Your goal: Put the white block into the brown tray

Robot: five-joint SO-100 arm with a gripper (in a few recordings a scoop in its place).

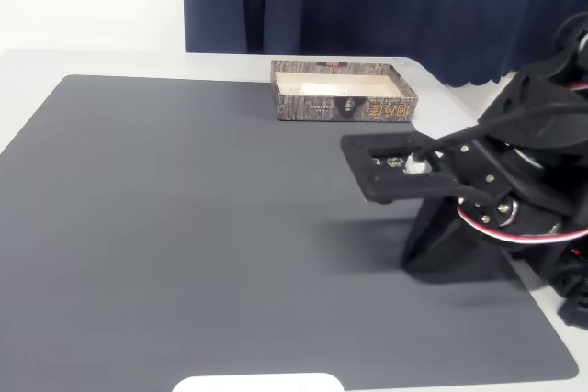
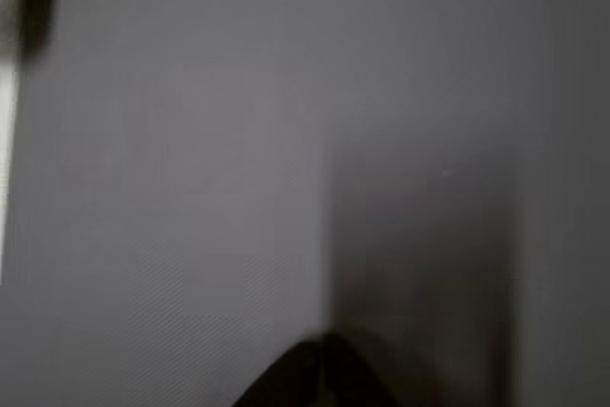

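I've got the arm folded low at the right, gripper point(image 1: 390, 164) hovering over the mat point(image 1: 184, 227), fingers pressed together; brown tray point(image 1: 342, 108) sits upright beyond.

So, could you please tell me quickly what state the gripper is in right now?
Gripper: shut, holding nothing, its two dark fingertips meeting above the grey mat in the wrist view.

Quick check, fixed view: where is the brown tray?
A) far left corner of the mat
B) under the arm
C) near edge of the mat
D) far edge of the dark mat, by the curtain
D: the brown tray sits at the far edge of the dark mat, just in front of the blue curtain, apart from the arm.
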